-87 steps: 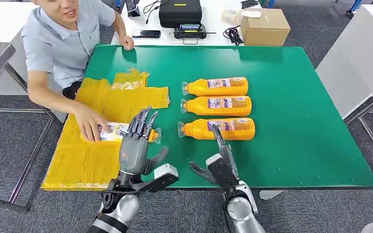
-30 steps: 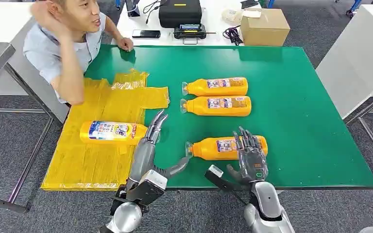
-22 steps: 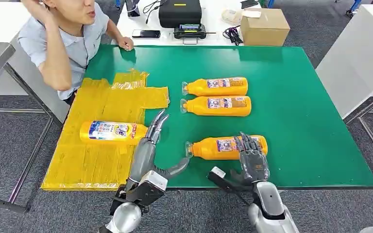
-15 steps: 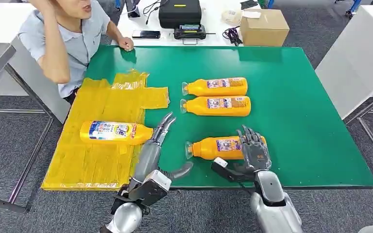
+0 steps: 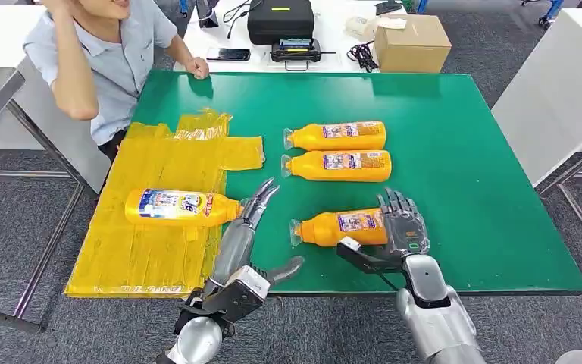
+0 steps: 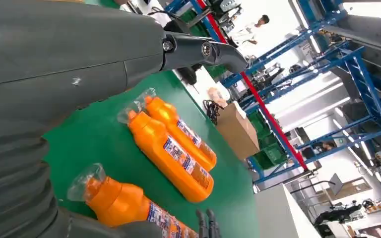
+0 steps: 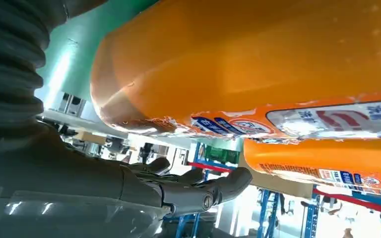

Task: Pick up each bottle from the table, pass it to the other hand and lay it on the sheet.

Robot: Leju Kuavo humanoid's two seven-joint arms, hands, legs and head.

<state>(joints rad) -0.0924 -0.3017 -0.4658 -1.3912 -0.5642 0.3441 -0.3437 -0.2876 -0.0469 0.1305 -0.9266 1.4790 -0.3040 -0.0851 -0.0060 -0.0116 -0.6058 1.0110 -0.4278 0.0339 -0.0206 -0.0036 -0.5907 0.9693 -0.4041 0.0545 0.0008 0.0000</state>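
Head view, my right hand: my right hand (image 5: 403, 230) is cupped over the base end of the nearest bottle (image 5: 339, 227), which lies on its side on the green table (image 5: 470, 189) with its cap toward my left; my thumb runs along the near side, and I cannot tell whether the grip has closed.
Head view, my left hand: my left hand (image 5: 244, 231) holds nothing, fingers straight and apart, tips by the cap end of the bottle on the sheet (image 5: 178, 207).
Head view, the goal: the yellow sheet (image 5: 140, 250) lies on the table's left side; two more bottles (image 5: 336, 150) lie side by side farther back.
Head view, bystander: a person (image 5: 102, 53) sits at the far left corner.
Left wrist view: my left hand (image 6: 49, 84) has its fingers apart; the nearest bottle (image 6: 129, 206) lies just beside it, the other two (image 6: 171, 146) beyond.
Right wrist view: my right hand (image 7: 79, 186) sits under the orange body of the bottle (image 7: 238, 64), fingers loosely curled, not clearly pressing.
Risk, as I judge it: holding so near the base, the smooth round bottle could roll or tip cap-down when I lift.
Risk at the pass: my left hand stands close to the laid bottle and could nudge it off the sheet.
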